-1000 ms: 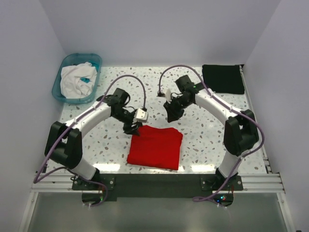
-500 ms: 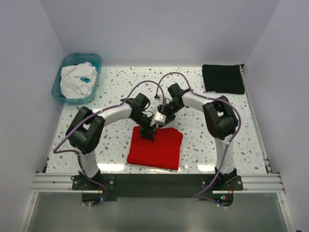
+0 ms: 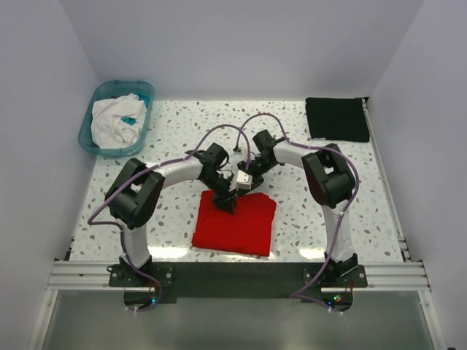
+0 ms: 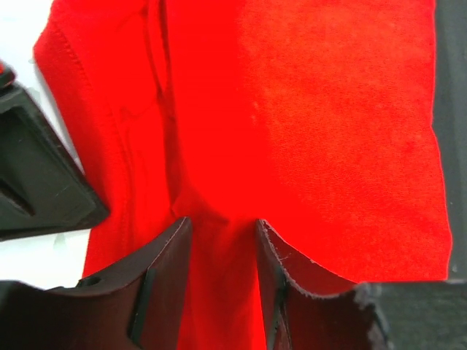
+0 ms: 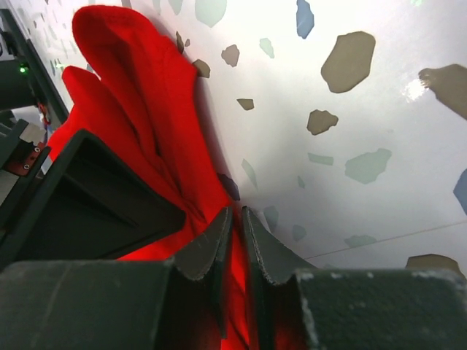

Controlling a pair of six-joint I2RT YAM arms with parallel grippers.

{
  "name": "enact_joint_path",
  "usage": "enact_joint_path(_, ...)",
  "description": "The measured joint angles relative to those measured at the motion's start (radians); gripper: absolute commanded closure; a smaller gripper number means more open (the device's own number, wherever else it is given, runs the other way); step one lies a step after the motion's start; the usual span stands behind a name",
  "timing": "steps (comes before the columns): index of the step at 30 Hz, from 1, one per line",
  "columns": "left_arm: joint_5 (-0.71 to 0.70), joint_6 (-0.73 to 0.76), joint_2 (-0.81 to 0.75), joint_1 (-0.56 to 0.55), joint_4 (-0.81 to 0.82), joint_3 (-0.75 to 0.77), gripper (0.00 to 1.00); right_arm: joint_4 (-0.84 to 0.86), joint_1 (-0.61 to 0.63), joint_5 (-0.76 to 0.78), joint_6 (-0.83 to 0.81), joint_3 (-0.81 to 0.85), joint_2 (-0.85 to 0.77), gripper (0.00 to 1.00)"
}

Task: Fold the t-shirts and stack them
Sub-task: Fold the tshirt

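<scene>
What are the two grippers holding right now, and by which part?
Right gripper pinches the red t-shirt at its far edge. Left gripper straddles a cloth ridge near it; grip unclear.

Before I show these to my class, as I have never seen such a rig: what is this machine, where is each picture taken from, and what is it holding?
Two robot arms are bolted at the near edge of the table. One picture looks down from above; the other two come from cameras on each wrist. On the table lie a folded red t-shirt, a black t-shirt at the far right, and a teal basin with white cloth. The right end effector pinches the red shirt's far edge; the left end effector straddles the cloth, jaws apart.
</scene>
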Motion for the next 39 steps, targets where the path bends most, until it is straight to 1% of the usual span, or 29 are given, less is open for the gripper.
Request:
enact_joint_path(3,-0.013,-0.014,0.001,0.0,0.016,0.0,0.67,0.001,-0.001,-0.007,-0.01,-0.003,0.0,0.86)
enact_joint_path(4,-0.016,-0.019,0.002,0.0,0.02,0.001,0.77,-0.001,-0.001,-0.008,-0.014,-0.004,0.0,0.86)
enact_joint_path(6,-0.022,-0.032,0.006,-0.002,0.027,0.003,0.89,-0.003,-0.001,-0.009,-0.023,-0.004,0.0,0.86)
enact_joint_path(7,-0.025,-0.035,0.006,-0.003,0.029,0.005,0.97,-0.003,-0.001,-0.01,-0.026,-0.005,0.0,0.86)
enact_joint_path(8,-0.027,-0.038,0.006,-0.004,0.03,0.008,1.0,-0.004,-0.001,-0.011,-0.03,-0.007,-0.001,0.86)
enact_joint_path(12,-0.033,-0.032,-0.012,-0.011,0.043,0.009,1.0,-0.01,-0.001,-0.015,-0.043,-0.008,-0.001,0.86)
enact_joint_path(18,-0.055,-0.006,-0.164,-0.047,0.077,-0.011,1.0,-0.01,-0.001,-0.023,-0.058,-0.008,0.001,0.87)
enact_joint_path(21,-0.067,0.006,-0.216,-0.063,0.106,-0.011,1.0,-0.01,-0.002,-0.035,-0.062,-0.008,0.005,0.87)
enact_joint_path(31,-0.149,0.058,-0.233,-0.063,0.211,-0.061,1.0,-0.01,-0.004,-0.105,-0.062,-0.011,0.033,0.86)
enact_joint_path(39,-0.189,0.073,-0.237,-0.039,0.36,-0.092,1.0,-0.011,-0.004,-0.13,-0.062,-0.012,0.043,0.86)
